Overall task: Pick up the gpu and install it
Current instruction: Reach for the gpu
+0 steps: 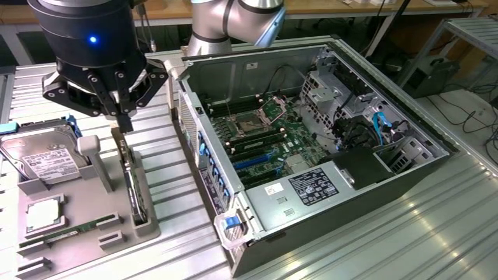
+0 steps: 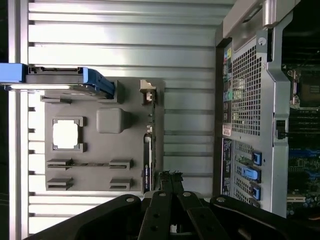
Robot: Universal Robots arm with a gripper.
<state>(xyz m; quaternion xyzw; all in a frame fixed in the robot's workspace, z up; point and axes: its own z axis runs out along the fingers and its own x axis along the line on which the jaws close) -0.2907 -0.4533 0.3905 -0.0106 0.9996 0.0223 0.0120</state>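
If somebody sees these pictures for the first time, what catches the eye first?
First comes the big open grey metal computer case, with its green motherboard exposed, on the exterior view's right. Next is the black gripper, shut, hanging at the exterior view's left just above the gpu, a thin green card standing on edge in a grey holder tray.

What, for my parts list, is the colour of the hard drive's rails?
Blue, clearest in the wrist view: the rails on the hard drive.

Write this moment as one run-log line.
gripper: shut, empty | position: close above gpu | gpu: on edge in grey holder | computer case: open
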